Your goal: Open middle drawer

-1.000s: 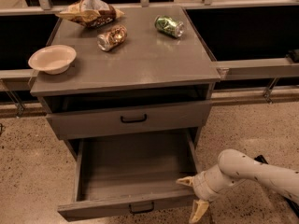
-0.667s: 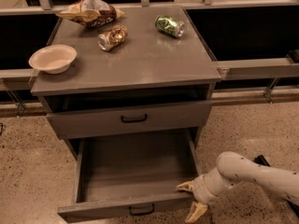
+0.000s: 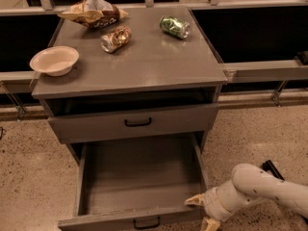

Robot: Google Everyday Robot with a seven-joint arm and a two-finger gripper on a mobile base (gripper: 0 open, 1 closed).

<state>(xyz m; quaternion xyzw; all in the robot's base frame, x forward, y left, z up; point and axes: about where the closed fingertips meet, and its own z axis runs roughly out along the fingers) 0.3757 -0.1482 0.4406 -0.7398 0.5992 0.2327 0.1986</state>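
A pale bowl (image 3: pixel 54 60) sits near the left edge of the bench (image 3: pixel 154 66), its inside showing only its own smooth surface. A crumpled chip bag (image 3: pixel 94 13) lies at the back left, a brown can (image 3: pixel 115 38) on its side just in front of it, and a green can (image 3: pixel 174 26) on its side toward the back right. Low down, the middle drawer (image 3: pixel 139 172) is pulled far out, its bare grey floor and side walls in full sight and its front panel at the lower edge of the view. The speckled floor (image 3: pixel 260 134) spreads open to the right of the cabinet and in a strip on its left. The top drawer (image 3: pixel 91 126) is directly above the open one, its front a little way out from the cabinet with a dark gap above it under the bench top, and its small black handle (image 3: pixel 138 122) is centred on the front. The tool (image 3: pixel 201 211) is low at the right, beside the front right corner of the middle drawer, its two pale fingers spread apart and holding nothing. The white arm (image 3: pixel 274 191) reaches in from the right. The middle drawer's handle lies to the left of the tool, well apart from it.
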